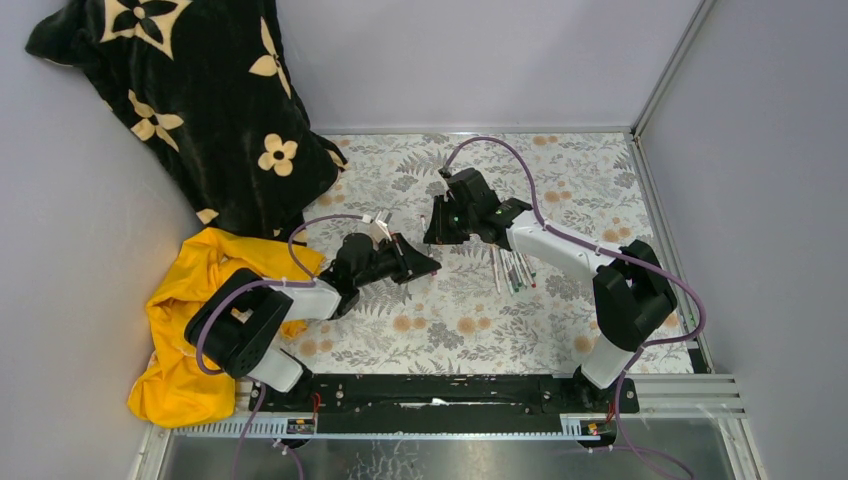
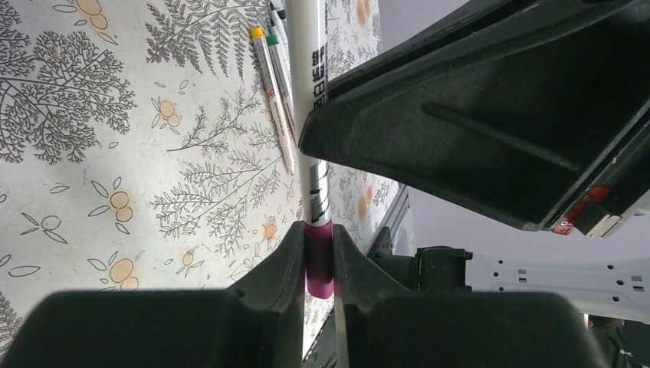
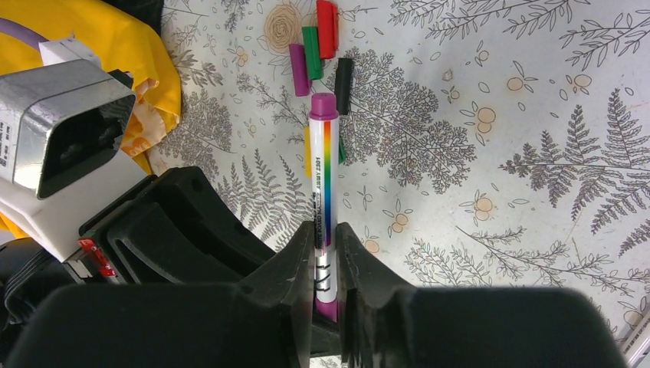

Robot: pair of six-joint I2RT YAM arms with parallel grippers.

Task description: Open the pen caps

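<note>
Gripping one pen [image 3: 325,169] over the tabletop [image 1: 600,180], we are pinching its magenta end in the left gripper's [image 2: 319,239] nearly shut jaws, while the right gripper's [image 3: 325,234] jaws are hugging its barrel. Loose caps [image 3: 310,52] are lying at its nine o'clock.

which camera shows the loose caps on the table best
Right wrist: the loose caps lie unblocked beyond the held pen, red, green, purple and black easy to tell apart. In the top view they are too small to pick out. The left wrist shows none, only pens.
</note>
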